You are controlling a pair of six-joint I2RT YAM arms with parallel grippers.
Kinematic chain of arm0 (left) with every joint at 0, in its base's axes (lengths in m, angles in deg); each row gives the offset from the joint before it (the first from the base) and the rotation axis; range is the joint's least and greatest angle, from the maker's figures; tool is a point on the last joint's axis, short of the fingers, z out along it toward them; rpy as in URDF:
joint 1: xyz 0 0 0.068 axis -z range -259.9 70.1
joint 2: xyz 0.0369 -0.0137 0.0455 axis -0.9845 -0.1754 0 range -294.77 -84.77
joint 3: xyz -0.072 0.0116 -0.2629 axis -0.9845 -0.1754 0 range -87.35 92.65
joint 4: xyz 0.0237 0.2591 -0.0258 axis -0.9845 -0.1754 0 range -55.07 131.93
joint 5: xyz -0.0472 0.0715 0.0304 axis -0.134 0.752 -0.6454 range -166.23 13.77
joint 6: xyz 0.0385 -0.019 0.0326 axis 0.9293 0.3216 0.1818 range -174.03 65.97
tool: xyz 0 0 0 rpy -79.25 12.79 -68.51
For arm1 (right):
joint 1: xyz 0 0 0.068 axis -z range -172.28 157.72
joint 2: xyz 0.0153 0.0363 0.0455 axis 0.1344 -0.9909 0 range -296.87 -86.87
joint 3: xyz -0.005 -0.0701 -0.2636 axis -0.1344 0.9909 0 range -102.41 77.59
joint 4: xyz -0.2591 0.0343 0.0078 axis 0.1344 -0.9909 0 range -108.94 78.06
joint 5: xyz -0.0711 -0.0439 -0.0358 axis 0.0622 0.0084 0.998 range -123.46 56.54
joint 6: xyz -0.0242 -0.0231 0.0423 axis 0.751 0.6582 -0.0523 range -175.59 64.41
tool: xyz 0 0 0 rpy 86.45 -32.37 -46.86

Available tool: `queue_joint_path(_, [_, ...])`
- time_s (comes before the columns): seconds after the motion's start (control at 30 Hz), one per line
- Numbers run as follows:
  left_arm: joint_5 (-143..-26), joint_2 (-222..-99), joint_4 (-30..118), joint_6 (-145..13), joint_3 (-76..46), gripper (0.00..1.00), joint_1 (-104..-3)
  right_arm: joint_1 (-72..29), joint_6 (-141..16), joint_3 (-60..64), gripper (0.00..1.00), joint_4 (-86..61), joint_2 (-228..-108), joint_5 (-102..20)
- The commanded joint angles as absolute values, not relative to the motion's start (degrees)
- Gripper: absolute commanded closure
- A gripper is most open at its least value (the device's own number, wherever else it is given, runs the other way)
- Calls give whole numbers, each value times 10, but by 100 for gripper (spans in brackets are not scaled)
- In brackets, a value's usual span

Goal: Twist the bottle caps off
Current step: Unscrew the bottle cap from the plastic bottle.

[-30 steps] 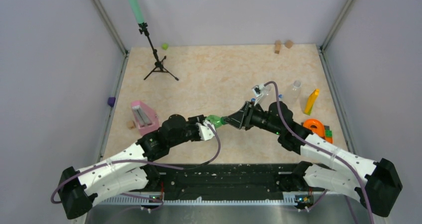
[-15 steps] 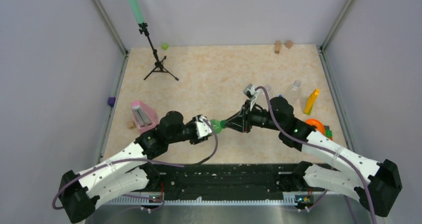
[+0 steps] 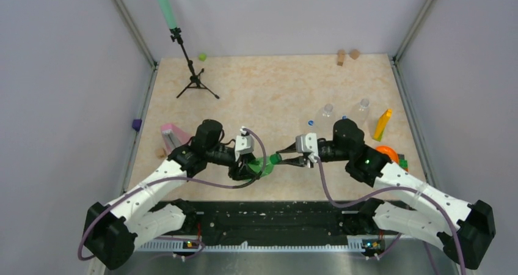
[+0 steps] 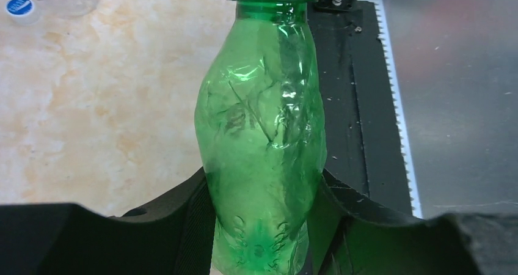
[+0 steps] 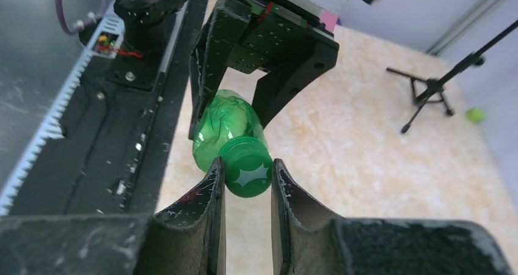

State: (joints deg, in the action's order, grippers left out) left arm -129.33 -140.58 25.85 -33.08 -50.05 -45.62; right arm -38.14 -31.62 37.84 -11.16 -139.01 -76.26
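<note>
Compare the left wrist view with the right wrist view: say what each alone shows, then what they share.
Left wrist only: a blue cap lying loose on the table. Right wrist only: the right gripper shut on the dark green cap, plus a tripod farther off. Both: the green bottle clamped by the left gripper.

No legible text anywhere. Blue cap [image 4: 19,6], at 10 o'clock in the left wrist view, carries white print that is too small to read. Green bottle [image 4: 262,146] has raised marks low on its wall, unreadable. Green cap [image 5: 247,168] top shows a pale star-like patch, no letters.
</note>
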Motion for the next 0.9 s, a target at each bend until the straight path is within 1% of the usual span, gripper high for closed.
queue_joint_path(0.0, [-1425,-1420,296,-361,-433,100,-466,-386,-118,398,100,-131,-1407,-799])
queue_joint_path(0.07, [-1443,-1429,273,-340,-425,100,-467,-386,-78,388,100,-142,-1415,-800])
queue_joint_path(0.13, [-1463,-1439,245,-325,-416,100,-470,-387,12,366,100,-205,-1421,-830])
queue_joint_path(0.3, [-1488,-1459,179,-283,-390,100,-473,-386,21,366,100,-172,-1413,-807])
queue_joint_path(0.33, [-1474,-1461,171,-279,-385,100,-472,-387,10,381,97,-141,-1407,-796])
queue_joint_path(0.37, [-1450,-1462,167,-276,-382,100,-472,-386,-9,409,92,-101,-1396,-786])
queue_joint_path(0.43, [-1375,-1455,202,-306,-399,100,-471,-386,-82,467,74,21,-1370,-754])
queue_joint_path(0.5, [-1265,-1435,253,-332,-430,100,-465,-387,-217,518,69,164,-1345,-685])
queue_joint_path(0.53, [-1223,-1419,278,-333,-446,100,-460,-387,-330,533,64,221,-1337,-639])
queue_joint_path(0.57, [-1181,-1404,300,-335,-462,100,-455,-386,-418,539,58,258,-1330,-582])
queue_joint_path(0.6, [-1141,-1390,324,-337,-478,100,-448,-387,-493,536,55,272,-1324,-530])
queue_joint_path(0.67, [-1071,-1362,366,-340,-503,100,-436,-387,-603,513,59,237,-1319,-455])
queue_joint_path(0.7, [-1047,-1349,386,-342,-513,100,-429,-386,-653,497,60,208,-1320,-428])
queue_joint_path(0.8, [-1009,-1324,452,-345,-542,100,-408,-386,-791,461,59,146,-1331,-371])
queue_joint_path(0.87, [-983,-1322,467,-342,-550,100,-388,-386,-873,456,57,141,-1340,-344])
